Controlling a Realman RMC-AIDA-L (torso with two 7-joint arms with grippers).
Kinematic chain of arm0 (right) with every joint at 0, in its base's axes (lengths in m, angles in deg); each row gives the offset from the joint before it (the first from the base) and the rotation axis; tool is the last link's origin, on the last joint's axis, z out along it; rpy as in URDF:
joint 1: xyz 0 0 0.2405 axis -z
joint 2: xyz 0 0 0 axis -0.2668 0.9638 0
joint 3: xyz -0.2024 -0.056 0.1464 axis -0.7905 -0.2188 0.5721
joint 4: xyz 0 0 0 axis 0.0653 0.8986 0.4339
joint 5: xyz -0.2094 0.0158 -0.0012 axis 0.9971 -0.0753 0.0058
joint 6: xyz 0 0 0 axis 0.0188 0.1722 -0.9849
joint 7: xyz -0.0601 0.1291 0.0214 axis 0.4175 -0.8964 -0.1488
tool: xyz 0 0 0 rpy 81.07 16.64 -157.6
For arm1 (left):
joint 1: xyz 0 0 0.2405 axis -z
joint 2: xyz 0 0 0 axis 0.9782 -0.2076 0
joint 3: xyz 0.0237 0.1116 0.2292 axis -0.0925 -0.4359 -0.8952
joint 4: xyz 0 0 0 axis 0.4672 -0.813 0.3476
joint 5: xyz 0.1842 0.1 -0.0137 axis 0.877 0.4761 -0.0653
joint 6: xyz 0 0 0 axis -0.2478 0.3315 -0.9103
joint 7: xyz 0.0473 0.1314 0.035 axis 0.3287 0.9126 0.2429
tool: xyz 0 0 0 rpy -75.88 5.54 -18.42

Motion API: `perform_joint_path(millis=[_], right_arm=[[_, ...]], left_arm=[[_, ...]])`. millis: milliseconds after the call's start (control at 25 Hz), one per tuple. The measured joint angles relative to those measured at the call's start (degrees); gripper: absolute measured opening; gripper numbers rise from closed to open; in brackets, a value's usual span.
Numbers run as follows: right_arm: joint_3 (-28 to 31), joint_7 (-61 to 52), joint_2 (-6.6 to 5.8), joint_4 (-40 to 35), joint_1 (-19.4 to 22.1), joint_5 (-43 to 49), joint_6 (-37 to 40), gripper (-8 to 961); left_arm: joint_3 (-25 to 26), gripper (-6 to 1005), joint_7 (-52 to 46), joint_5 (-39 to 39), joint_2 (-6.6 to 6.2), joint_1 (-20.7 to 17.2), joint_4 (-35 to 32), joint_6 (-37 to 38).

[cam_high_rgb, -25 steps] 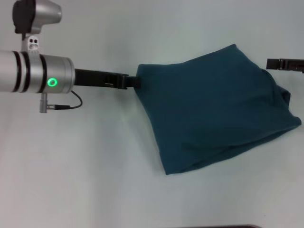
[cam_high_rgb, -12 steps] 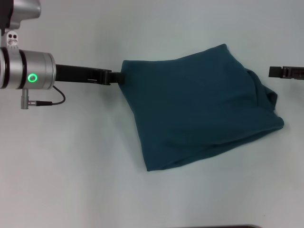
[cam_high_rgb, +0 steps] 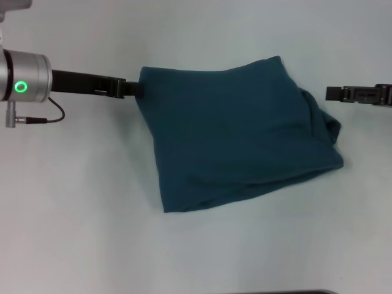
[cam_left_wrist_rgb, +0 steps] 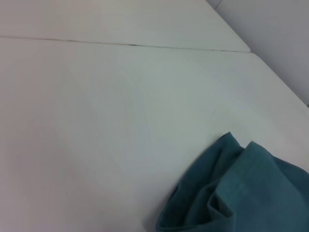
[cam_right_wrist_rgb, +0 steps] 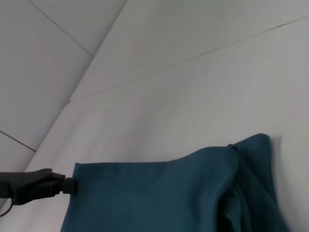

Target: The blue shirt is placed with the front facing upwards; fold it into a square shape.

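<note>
The shirt (cam_high_rgb: 236,131) is plain dark teal-blue with no print showing; in the left wrist view its bunched edge (cam_left_wrist_rgb: 244,193) looks a lighter teal. The left claw (cam_high_rgb: 131,90) at the shirt's corner is black, on a black bar; behind it the wrist is silver with dark bands, a glowing green ring and a thin black cable. The right claw (cam_high_rgb: 334,94), apart from the shirt, is black. The counter (cam_high_rgb: 79,214) is plain pale grey-white.
</note>
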Motion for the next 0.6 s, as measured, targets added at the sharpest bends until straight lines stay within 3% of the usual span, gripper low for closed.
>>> perform_joint_path(millis=[400,600], right_arm=[[-2.22,2.00,2.21,2.99,-2.26,0.48,-4.34,806],[-3.50,1.84,2.39,3.98,-2.61,0.56,-6.06,806]], left_arm=[[-0.45,-1,-0.04,0.15,-0.85,0.32,0.21,0.61],[-0.48,-1,-0.04,0.16,-1.27,0.32,0.21,0.82]])
